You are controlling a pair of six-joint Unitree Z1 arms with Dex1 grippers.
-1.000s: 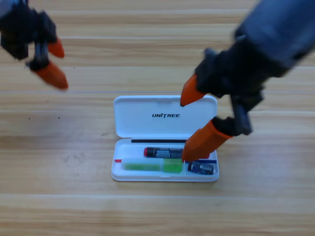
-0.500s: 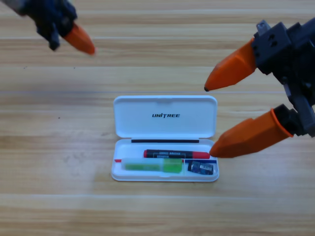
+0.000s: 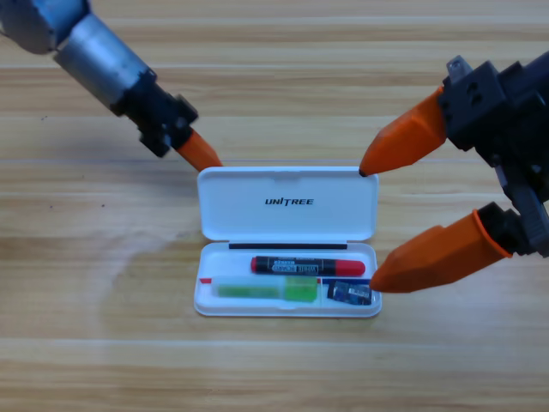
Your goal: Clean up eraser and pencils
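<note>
Open white case (image 3: 287, 206) on the wooden table (image 3: 86, 343), contents loaded, left gripper at the lid, right gripper high above the table.

The tray holds the black-and-red pencil (image 3: 307, 266) at the rear, the green pencil (image 3: 266, 290) in front of it, and the eraser (image 3: 350, 294) in the front right corner. The right gripper (image 3: 371, 227) stands with jaws spread wide, upper tip high above the lid's top right corner, lower tip over the tray's right edge beside the eraser. The left gripper (image 3: 208, 161) points at the lid's top left corner; only one orange jaw is discernible, as the gripper is closed.
</note>
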